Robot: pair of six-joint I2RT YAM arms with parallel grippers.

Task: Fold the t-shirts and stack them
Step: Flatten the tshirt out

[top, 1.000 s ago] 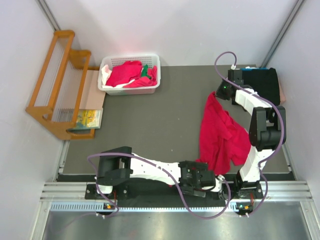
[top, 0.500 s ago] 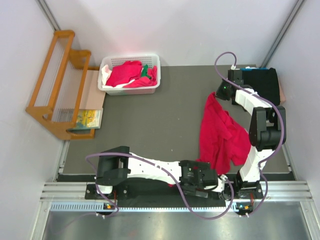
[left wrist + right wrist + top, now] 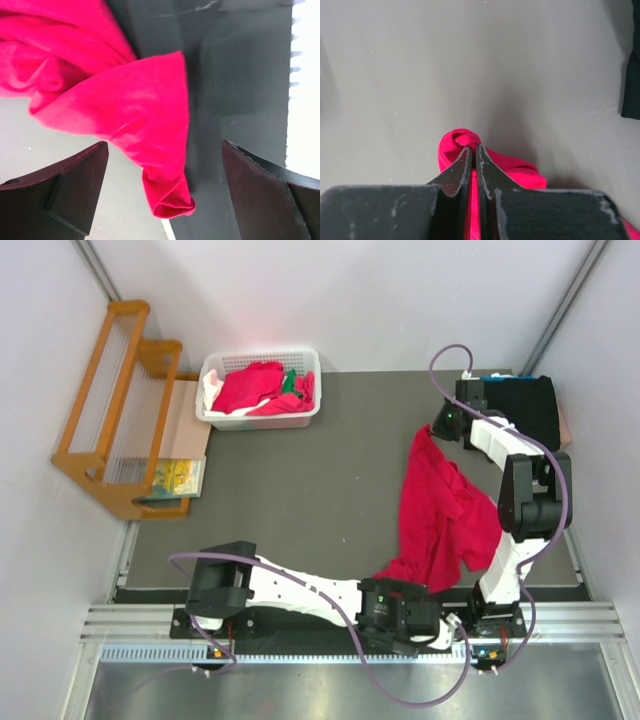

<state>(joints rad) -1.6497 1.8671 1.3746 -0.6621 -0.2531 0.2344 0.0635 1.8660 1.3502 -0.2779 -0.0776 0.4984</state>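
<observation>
A dark grey mat (image 3: 300, 490) covered the table. Off the mat's left edge stood a wooden rack (image 3: 110, 405), tilted, with a flat cardboard piece (image 3: 186, 418) and a yellow-printed sheet (image 3: 178, 478) between the rack and the mat.

The loose red t-shirt (image 3: 440, 510) lay over the mat's right half. Its long axis ran from the mat's far side toward the near edge, leaning slightly. It was narrow at the far end and broadened nearer the arm bases. One low corner trailed leftward along the mat's near edge.

At the mat's far left corner sat the white basket (image 3: 256, 422), holding more red shirts (image 3: 250, 385) with bits of green and white cloth (too crumpled to count). A black shirt (image 3: 530, 410) lay at the mat's far right corner, just beyond the right arm's wrist.

The right gripper (image 3: 471, 150) was closed tight on the red t-shirt's narrow far end, a small fold bulging out past its tips. The black shirt's edge showed at the side of that wrist view.

The left gripper (image 3: 164, 145) reached across the mat's near edge with its fingers (image 3: 75, 185) spread wide. The shirt's trailing corner lay between them, touching neither. The right arm's upright links stood just beside the shirt's right side.
</observation>
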